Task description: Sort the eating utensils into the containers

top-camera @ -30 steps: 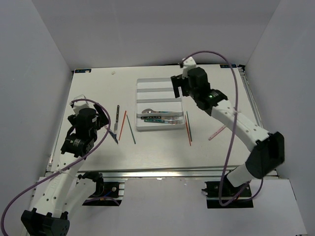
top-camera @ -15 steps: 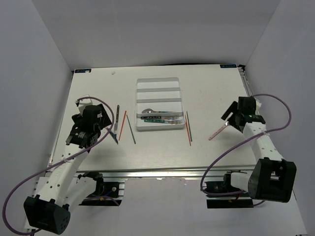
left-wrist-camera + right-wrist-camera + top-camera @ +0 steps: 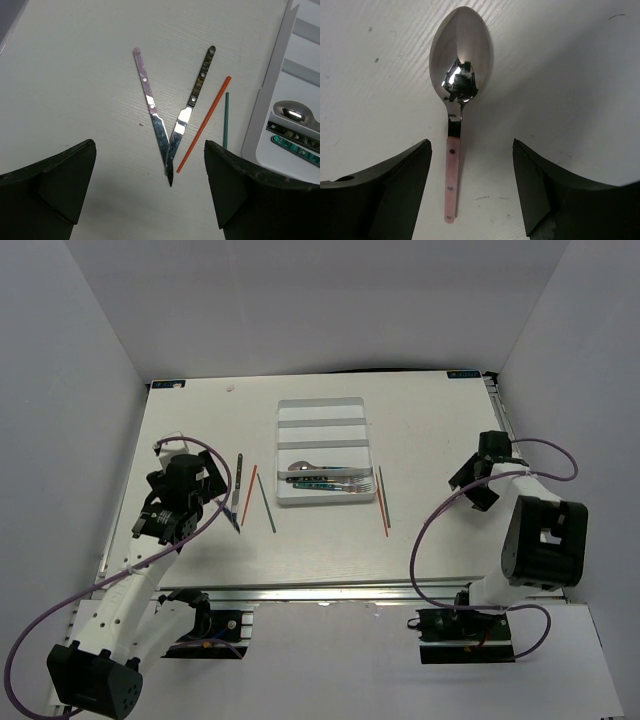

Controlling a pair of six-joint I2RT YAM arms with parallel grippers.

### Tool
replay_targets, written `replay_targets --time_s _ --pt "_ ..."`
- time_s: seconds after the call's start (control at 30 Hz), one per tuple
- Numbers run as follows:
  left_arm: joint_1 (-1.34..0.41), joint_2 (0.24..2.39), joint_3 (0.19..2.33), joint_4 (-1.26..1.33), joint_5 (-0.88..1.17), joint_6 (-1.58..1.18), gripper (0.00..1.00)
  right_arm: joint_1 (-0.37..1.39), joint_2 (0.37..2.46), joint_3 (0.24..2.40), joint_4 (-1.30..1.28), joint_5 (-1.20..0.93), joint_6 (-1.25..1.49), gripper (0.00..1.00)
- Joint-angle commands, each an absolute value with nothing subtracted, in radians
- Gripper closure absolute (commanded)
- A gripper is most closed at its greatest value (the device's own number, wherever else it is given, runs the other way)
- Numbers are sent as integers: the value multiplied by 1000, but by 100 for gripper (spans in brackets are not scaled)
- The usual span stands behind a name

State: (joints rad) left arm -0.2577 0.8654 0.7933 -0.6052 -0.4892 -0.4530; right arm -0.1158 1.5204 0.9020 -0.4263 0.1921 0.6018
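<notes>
A pink-handled spoon (image 3: 452, 180) lies flat on the table between the fingers of my right gripper (image 3: 470, 192), which is open and not touching it; its bowl (image 3: 460, 55) points away. In the top view my right gripper (image 3: 470, 480) hides that spoon's bowl. My left gripper (image 3: 150, 192) is open above the tips of two knives lying in a V, one with a purplish handle (image 3: 148, 100), one with a dark handle (image 3: 194, 95). Beside them lie an orange chopstick (image 3: 204, 131) and a dark one (image 3: 226, 120). The white tray (image 3: 325, 401) holds a spoon (image 3: 300, 467) and forks (image 3: 345, 484) in its nearest compartment.
Two more chopsticks (image 3: 383, 503), orange and dark, lie just right of the tray. The tray's edge (image 3: 272, 95) runs close to the right of the left gripper (image 3: 216, 498). White walls close in the table on three sides. The right arm's cable (image 3: 430, 525) loops over the table.
My right arm has swung from above the tray to the table's right side and come down around the pink-handled spoon, its jaws slightly narrower. The left arm has shifted only a little.
</notes>
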Motion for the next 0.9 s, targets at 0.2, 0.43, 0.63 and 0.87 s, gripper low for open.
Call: replay_targets --time_s 0.2,0.43,0.63,0.87 --pt "-267 857 793 -580 -442 -442 2 -22 1684 983 -414 325 675 32" --pt "-267 856 793 -580 -443 -440 2 -2 1747 913 -448 391 724 85" --pt "-267 862 795 -581 -446 -440 2 38 1605 906 -370 309 652 100" --pt "-267 876 795 -581 -443 -440 2 221 1586 1176 -92 -125 58 100"
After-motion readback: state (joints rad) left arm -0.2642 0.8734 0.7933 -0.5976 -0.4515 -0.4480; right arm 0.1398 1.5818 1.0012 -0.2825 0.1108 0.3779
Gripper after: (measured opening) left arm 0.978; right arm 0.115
